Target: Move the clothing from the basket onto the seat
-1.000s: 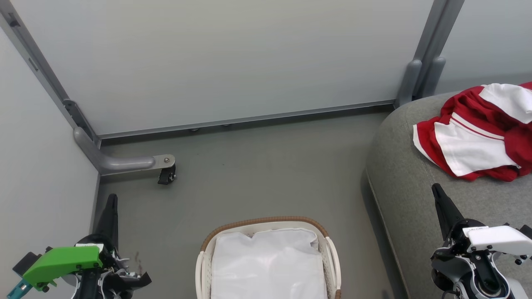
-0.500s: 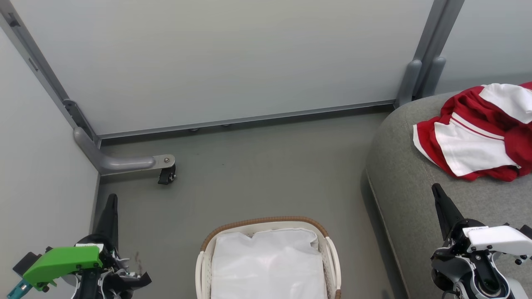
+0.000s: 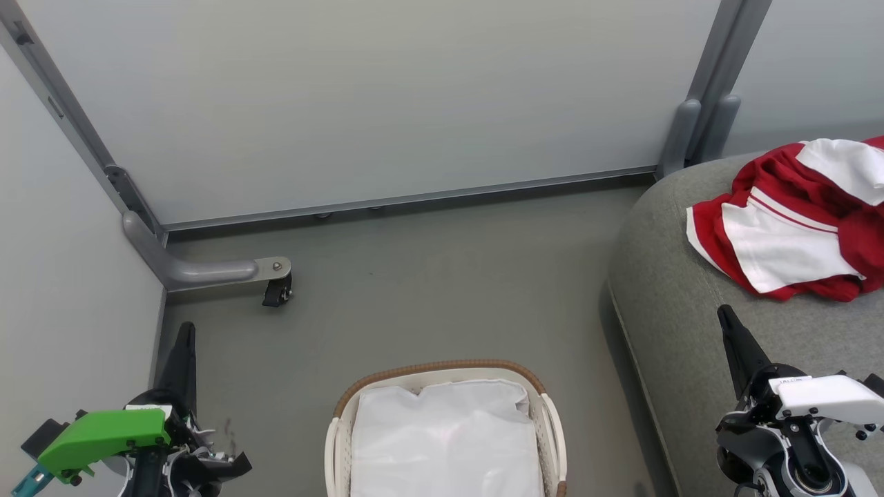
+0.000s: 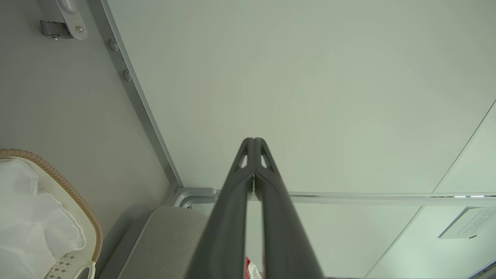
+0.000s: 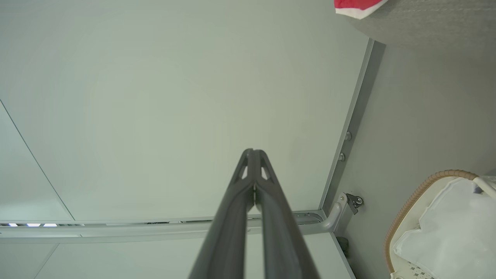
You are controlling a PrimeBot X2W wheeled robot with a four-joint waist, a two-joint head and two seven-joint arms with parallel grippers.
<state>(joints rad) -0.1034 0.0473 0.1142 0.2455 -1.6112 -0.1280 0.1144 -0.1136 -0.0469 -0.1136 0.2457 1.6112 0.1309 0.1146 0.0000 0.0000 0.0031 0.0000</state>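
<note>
Red clothing [image 3: 794,221] with white panels and thin white stripes lies crumpled on the grey seat [image 3: 684,304] at the right. A corner of that clothing [image 5: 354,6] also shows in the right wrist view. The white basket [image 3: 442,369] with a brown woven rim stands on the floor at the bottom centre; only its white liner [image 3: 445,442] shows inside. My left gripper [image 3: 185,331] is shut and empty at the lower left, beside the basket. Over the seat's front part, my right gripper [image 3: 725,315] is shut and empty, below the clothing.
Pale partition panels [image 3: 373,96] close off the back and left. A grey bracket foot with a black caster [image 3: 276,290] sticks out onto the grey floor [image 3: 442,290] at the left. A grey post [image 3: 690,131] stands by the seat's far corner.
</note>
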